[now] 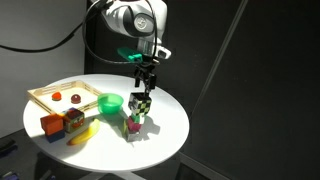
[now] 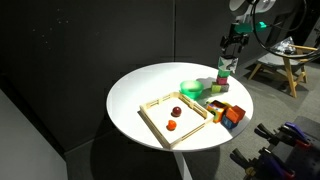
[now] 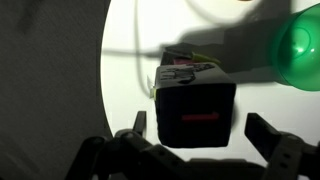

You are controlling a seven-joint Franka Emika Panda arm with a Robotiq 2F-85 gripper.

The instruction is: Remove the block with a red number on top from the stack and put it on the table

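white table (image 1: 172, 130) — tool (image 1: 147, 86) spread wide just over the red-marked block (image 3: 195, 105), gripping nothing.

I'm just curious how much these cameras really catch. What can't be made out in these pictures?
- Wrist view: the mark on the block with a red number on top is blurred and shadowed, unreadable.
- Wrist view: the green bowl is cut by the right edge.
- Wrist view: that block hides the pink cube below.
- Exterior view: the red items in the wooden tray are too small to name.
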